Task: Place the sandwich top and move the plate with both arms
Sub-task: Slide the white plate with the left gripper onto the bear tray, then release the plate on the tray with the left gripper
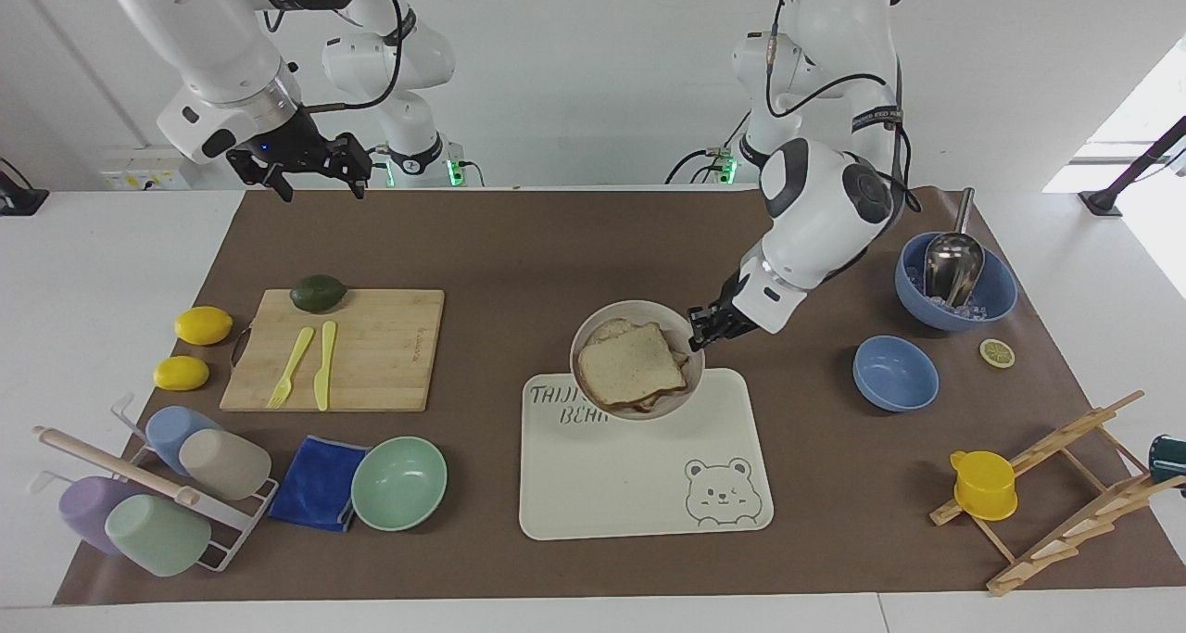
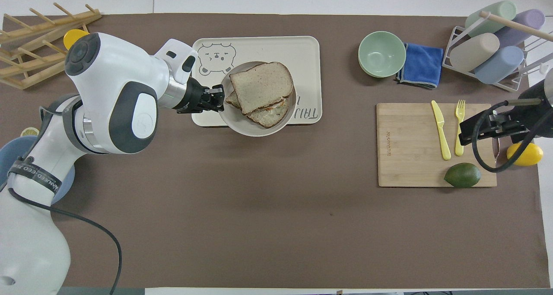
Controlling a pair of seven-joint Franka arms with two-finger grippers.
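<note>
The right gripper (image 1: 315, 174) waits raised over the cutting board's end by the lemons, at the right arm's end, fingers spread and empty. The left gripper (image 1: 700, 327) is clenched on the rim of the plate (image 1: 593, 332), holding it up over the tray's (image 1: 639, 485) robot-side edge. The sandwich top (image 1: 630, 366) lies on the stacked bread in the plate.
</note>
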